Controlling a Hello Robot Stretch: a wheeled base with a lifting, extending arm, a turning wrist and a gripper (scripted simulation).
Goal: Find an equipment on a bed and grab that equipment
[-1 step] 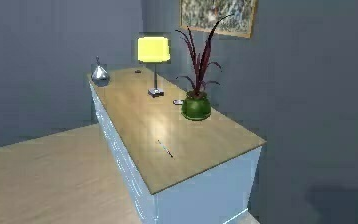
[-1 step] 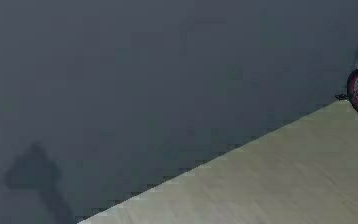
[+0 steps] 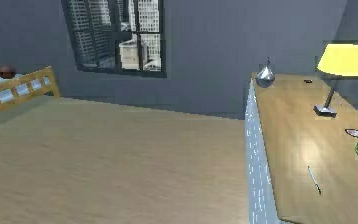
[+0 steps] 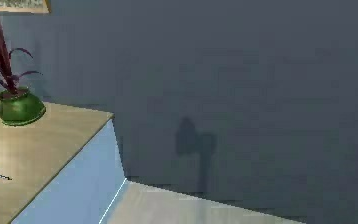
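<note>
A bed (image 3: 22,90) with a light wooden slatted frame stands at the forward view's far left, against the blue-grey wall. A small round reddish-brown thing (image 3: 6,71) lies on top of it near the picture's edge; it is too small to name.
A wooden-topped dresser (image 3: 297,140) with pale blue sides fills the forward view's right, bearing a yellow-shaded lamp (image 3: 339,70), a silvery vessel (image 3: 264,72) and a pen (image 3: 314,180). A potted plant (image 4: 15,100) stands on the dresser's end (image 4: 47,150). A window (image 3: 119,35) is ahead. Wooden floor (image 3: 117,160) lies between.
</note>
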